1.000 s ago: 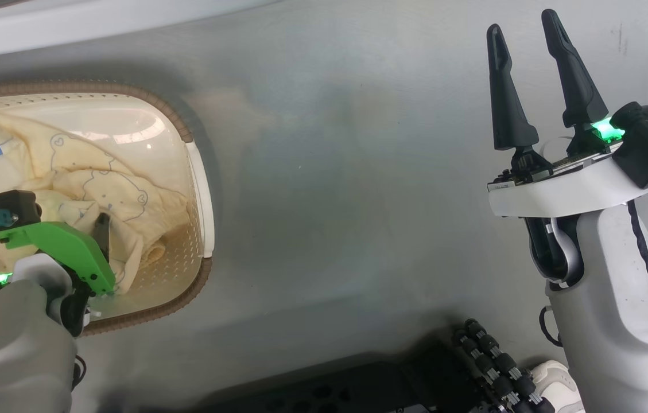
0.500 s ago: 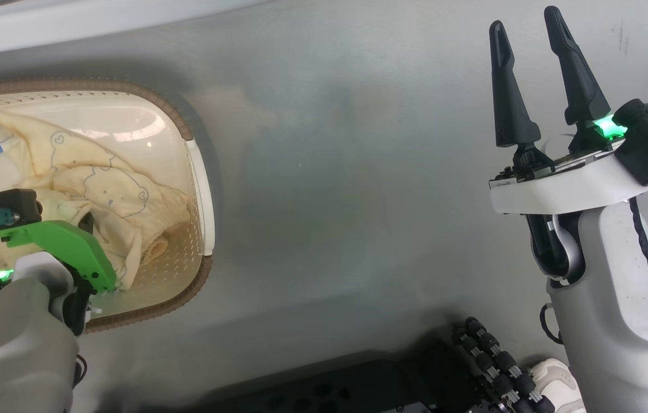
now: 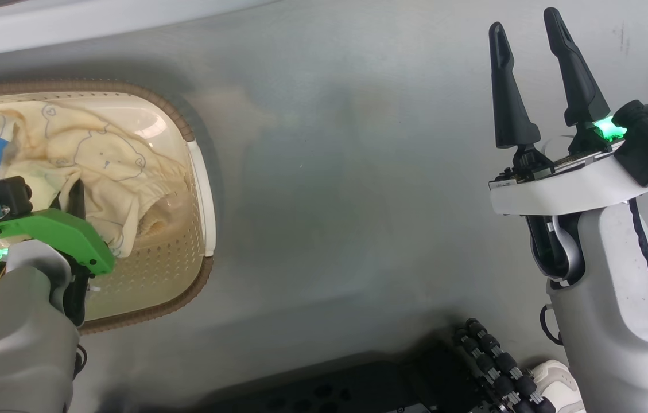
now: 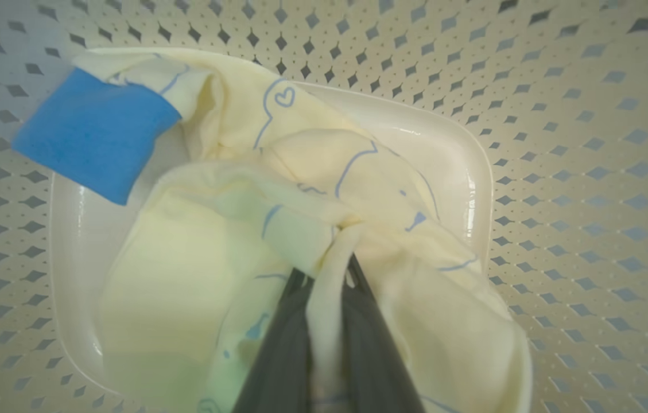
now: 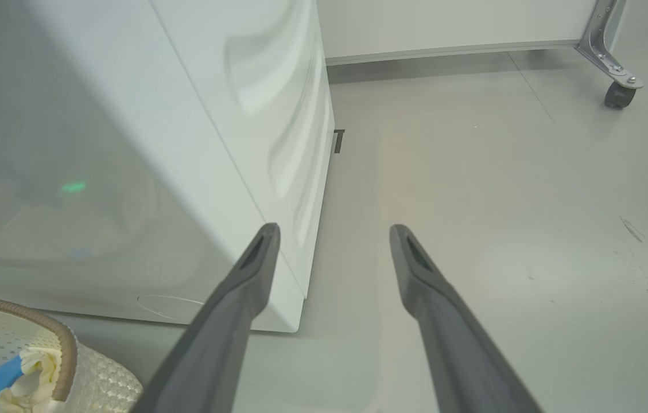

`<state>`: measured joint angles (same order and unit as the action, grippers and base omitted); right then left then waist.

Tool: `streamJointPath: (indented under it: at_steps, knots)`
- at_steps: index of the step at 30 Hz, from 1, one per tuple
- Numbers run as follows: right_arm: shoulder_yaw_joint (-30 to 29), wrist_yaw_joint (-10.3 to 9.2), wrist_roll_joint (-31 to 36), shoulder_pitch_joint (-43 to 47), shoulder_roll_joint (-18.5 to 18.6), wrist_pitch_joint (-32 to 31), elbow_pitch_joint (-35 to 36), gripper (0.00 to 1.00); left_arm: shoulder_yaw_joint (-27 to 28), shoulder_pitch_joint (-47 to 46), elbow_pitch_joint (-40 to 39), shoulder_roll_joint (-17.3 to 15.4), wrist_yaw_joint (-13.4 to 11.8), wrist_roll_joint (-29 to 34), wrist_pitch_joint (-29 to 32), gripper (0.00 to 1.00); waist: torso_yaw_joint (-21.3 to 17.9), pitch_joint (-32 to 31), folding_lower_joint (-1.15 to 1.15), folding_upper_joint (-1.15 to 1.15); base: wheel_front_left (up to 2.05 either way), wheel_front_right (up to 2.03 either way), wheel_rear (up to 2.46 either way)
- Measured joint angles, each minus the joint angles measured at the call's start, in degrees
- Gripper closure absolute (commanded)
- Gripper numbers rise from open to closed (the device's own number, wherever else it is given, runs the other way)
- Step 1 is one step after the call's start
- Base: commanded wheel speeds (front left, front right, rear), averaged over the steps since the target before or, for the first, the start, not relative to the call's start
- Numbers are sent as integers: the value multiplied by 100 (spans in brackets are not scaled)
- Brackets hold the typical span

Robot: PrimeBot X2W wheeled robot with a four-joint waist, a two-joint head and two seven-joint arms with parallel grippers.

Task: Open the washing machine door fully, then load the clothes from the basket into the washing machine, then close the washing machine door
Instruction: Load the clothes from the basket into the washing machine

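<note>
One soft heap of cream-yellow cloth, the clothes [image 4: 324,189], sits crumpled in the bottom of the basket [image 3: 200,172], with its blue cuff [image 4: 94,135] flopped toward one corner. I judge it light, limp and easy to snag. It will drape and trail rather than hold a shape, so the best hold is a thick gathered fold near the middle. The cuff or a loose edge would leave most of the cloth dangling. My left gripper [image 4: 329,269] has that sort of hold, its jaws narrowed onto a ridge of fabric that rises between them in the left wrist view, while the rest of the heap spreads over the basket's glossy bottom. The perforated walls could catch a trailing sleeve on the way out, so I'd lift straight up first. My right gripper [image 3: 522,20] hangs well apart from the basket over the bare grey floor [image 5: 501,201], jaws wide with nothing between them. Just beyond the basket stands the white washing machine [image 5: 214,115], its side panel toward the right wrist camera.
</note>
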<state>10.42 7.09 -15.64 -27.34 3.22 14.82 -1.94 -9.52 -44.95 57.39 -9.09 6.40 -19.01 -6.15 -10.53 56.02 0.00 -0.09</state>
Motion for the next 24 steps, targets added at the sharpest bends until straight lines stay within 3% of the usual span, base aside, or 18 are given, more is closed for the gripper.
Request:
streamJointPath:
  at_steps: [7,24]
  knots:
    - [-70,0,0,1,0,0,-63,0,0,35,-115,18,1,0,-578,100,28,-55,1,0,0,0,0]
    - [-246,0,1,35,24,0,-197,0,-107,472,-220,325,2,51,-803,100,231,-672,0,0,0,0,0]
